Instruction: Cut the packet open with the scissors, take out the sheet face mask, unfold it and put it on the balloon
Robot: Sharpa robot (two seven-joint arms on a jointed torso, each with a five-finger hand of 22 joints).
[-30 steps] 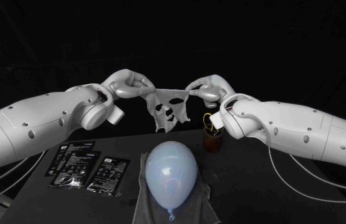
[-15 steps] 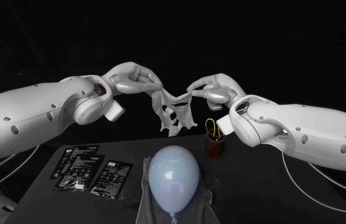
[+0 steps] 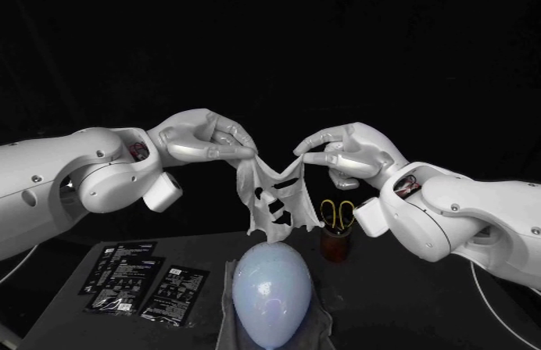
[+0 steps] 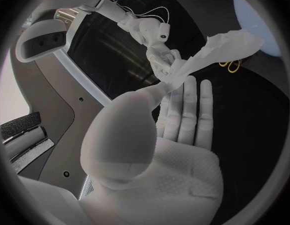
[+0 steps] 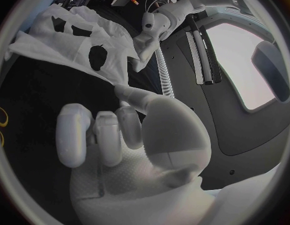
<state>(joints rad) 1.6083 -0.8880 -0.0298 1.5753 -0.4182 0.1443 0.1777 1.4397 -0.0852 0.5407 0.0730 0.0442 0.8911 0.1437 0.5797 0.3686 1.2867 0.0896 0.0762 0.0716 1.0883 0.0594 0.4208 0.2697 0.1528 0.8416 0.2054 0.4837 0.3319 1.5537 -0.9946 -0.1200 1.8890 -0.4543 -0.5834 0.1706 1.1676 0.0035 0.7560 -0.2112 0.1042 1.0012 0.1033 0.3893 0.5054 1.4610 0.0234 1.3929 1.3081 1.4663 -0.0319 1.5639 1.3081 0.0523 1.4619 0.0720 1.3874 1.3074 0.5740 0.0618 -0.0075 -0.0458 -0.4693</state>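
Observation:
A white sheet face mask (image 3: 276,198) hangs in the air above the pale blue balloon (image 3: 270,291). My left hand (image 3: 203,137) pinches the mask's upper left corner and my right hand (image 3: 344,153) pinches its upper right corner. The mask sags between them, its eye and mouth holes showing. In the left wrist view the mask (image 4: 210,55) stretches from my left hand (image 4: 176,117) to the right hand (image 4: 160,60). In the right wrist view the mask (image 5: 76,42) spreads out from my right hand (image 5: 114,122). The scissors (image 3: 337,212) with yellow handles stand in a dark cup.
Three black packets (image 3: 141,280) lie on the table at the left. The balloon rests on a grey cloth (image 3: 321,326) at the table's front middle. The dark cup (image 3: 334,244) stands just behind and right of the balloon.
Both hands have come closer together, so the mask now sags between them instead of being pulled taut. The mask hangs higher, farther above the balloon. The camera has shifted too.

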